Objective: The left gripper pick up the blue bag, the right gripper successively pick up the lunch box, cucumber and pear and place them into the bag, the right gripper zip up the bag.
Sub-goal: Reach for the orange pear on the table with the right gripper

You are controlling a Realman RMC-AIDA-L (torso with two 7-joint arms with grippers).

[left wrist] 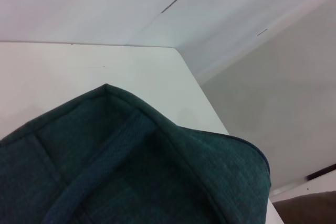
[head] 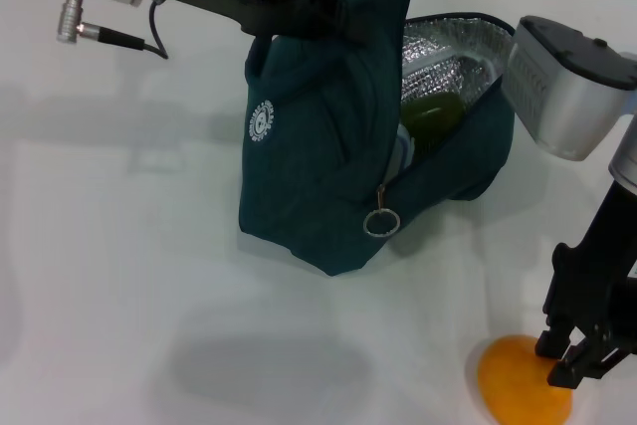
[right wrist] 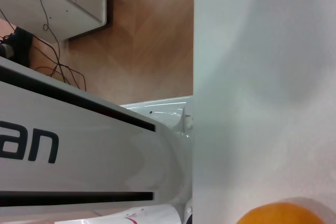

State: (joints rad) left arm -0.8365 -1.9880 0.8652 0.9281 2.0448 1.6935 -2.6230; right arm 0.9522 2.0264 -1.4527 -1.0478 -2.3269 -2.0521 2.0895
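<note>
The blue bag (head: 318,146) stands tilted on the white table, its mouth open to the right and its silver lining (head: 448,62) showing. My left gripper (head: 323,2) is shut on the bag's top by the handles. The bag's fabric fills the lower part of the left wrist view (left wrist: 131,171). The green cucumber (head: 430,116) lies inside the bag. A pale edge below it may be the lunch box (head: 400,153). The orange-yellow pear (head: 523,382) sits on the table at the front right; it also shows in the right wrist view (right wrist: 281,214). My right gripper (head: 565,360) is open, low at the pear's right side.
The ring zip pull (head: 381,223) hangs at the bag's front corner. The table's far corner (left wrist: 176,48) shows in the left wrist view. The robot's white body (right wrist: 79,145) and the floor lie beside the table edge (right wrist: 193,51).
</note>
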